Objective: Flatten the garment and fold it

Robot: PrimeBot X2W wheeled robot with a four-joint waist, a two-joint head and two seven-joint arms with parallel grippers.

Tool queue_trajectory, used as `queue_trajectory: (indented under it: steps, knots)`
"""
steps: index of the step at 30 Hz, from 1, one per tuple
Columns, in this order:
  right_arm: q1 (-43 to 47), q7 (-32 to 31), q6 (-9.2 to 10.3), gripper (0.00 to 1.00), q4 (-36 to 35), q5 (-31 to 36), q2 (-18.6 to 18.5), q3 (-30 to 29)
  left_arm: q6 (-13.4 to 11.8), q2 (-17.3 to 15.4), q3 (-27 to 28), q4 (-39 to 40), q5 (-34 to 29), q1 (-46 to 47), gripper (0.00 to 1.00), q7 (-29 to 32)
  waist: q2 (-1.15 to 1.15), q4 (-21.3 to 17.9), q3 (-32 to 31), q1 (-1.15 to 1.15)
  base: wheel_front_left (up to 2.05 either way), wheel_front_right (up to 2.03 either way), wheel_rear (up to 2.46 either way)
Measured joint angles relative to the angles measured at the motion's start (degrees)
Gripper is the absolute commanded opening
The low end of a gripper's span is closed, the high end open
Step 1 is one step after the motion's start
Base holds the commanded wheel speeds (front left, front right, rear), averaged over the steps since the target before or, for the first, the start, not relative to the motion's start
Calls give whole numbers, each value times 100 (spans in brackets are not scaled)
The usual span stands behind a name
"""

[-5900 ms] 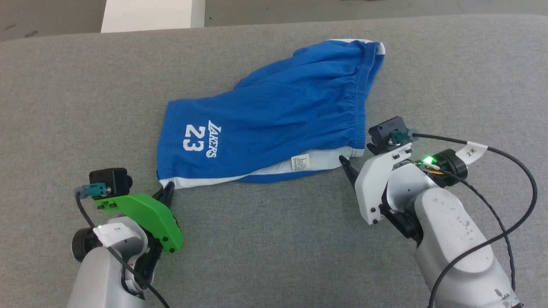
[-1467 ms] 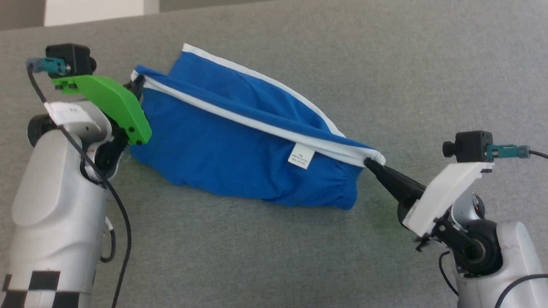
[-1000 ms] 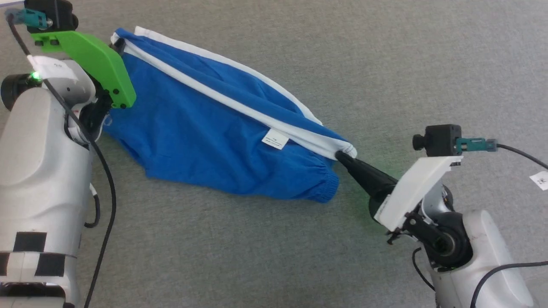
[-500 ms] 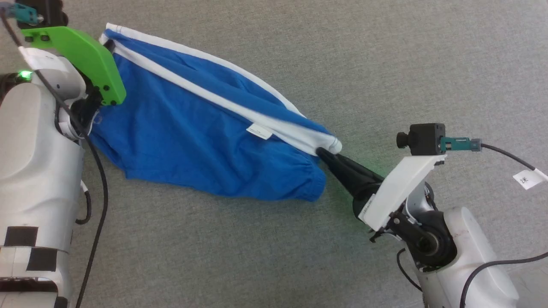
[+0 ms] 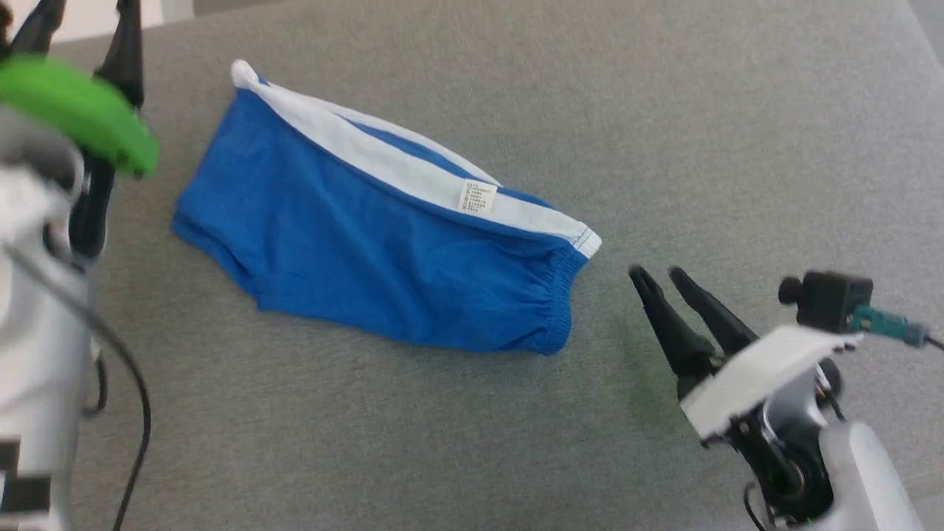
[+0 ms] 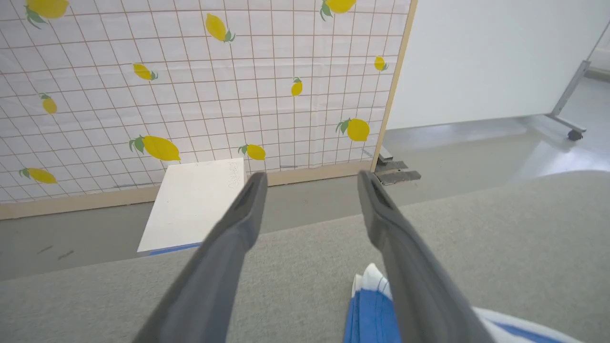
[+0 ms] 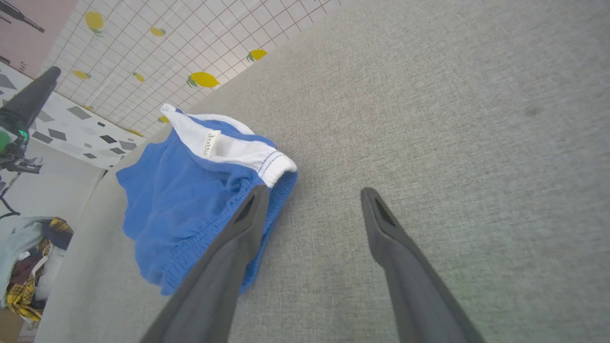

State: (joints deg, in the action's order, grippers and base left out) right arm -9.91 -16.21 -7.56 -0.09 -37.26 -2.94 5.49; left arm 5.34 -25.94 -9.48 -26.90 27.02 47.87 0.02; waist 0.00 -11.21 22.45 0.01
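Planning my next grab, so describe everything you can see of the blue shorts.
The royal blue soft-knit shorts lie loosely flattened on the grey fabric table, slanting from far left to near right. A wide white side stripe runs along the far edge, bearing a small white label. The gathered elastic waistband faces the open right gripper. Nothing grips them.

I'm looking at the garment (image 5: pixel 369 258) lying on the table (image 5: pixel 664 110), running from far left to near right. My left gripper (image 6: pixel 310 178) is hanging beside its far-left corner, jaws apart and touching nothing. My right gripper (image 5: pixel 655 271) is sitting just right of the waistband end (image 5: pixel 560 310), jaws apart and clear of it. The label (image 5: pixel 478 198) is lying along the far edge.
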Motion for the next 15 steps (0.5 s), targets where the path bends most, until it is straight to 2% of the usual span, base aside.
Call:
queue_trajectory:
  steps: [3, 5, 9, 15]
  knots:
    - [375, -208, 0, 100, -285, 542, 0, -88, -9, -148, 18, 325, -216, -717, 100, -947, 0, 56, -215, 0, 0, 0, 0]
    - [562, -405, 0, 100, -475, 798, -1, -66, -98, -182, 53, 581, -407, -1199, 100, -1304, 0, 100, -356, 0, 0, 0, 0]
    - [645, -793, 0, 100, -762, 1145, 2, 138, -437, -103, 422, 1359, -504, -2181, 100, -1456, 0, 218, -628, -1, 0, 0, 0]
    - [109, -1285, 0, 100, -567, 1718, 3, 408, -686, 364, 1123, 2418, -573, -3515, 100, -1481, 0, 466, -854, -1, 0, 0, 0]
